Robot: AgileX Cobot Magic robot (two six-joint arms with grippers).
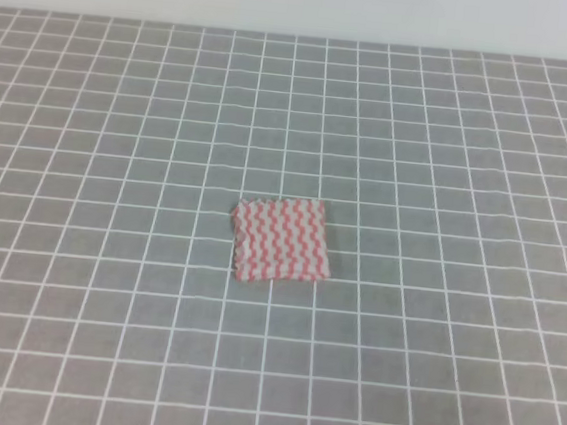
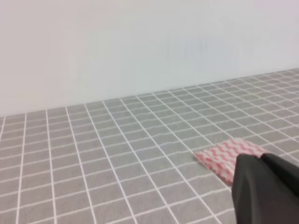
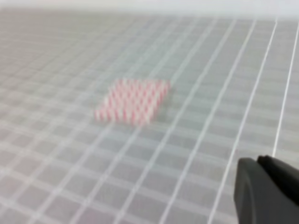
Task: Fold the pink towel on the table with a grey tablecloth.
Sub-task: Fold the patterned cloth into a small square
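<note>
Only a bit of the left gripper [image 2: 266, 189] shows, a dark lump at the bottom right corner of the left wrist view. Its jaws are cut off by the edge, so I cannot tell if they are open or closed. They hold nothing that can be seen. The right gripper [image 3: 268, 191] is the same: a dark piece low in the corner of the right wrist view, with its jaws out of sight. In the high view a small black bit sits at the bottom left corner, too little to make out.

The pink towel [image 1: 281, 239] lies flat on the worktop with the grey tablecloth [image 1: 451, 138], near the middle, well apart from both grippers. It is a small square with pink-red and white wavy stripes. It is turned a little against the white grid lines. Its edges look slightly bumpy.

The right wrist view is blurry, so the towel's stripes smear there. A pale wall stands behind the worktop.
</note>
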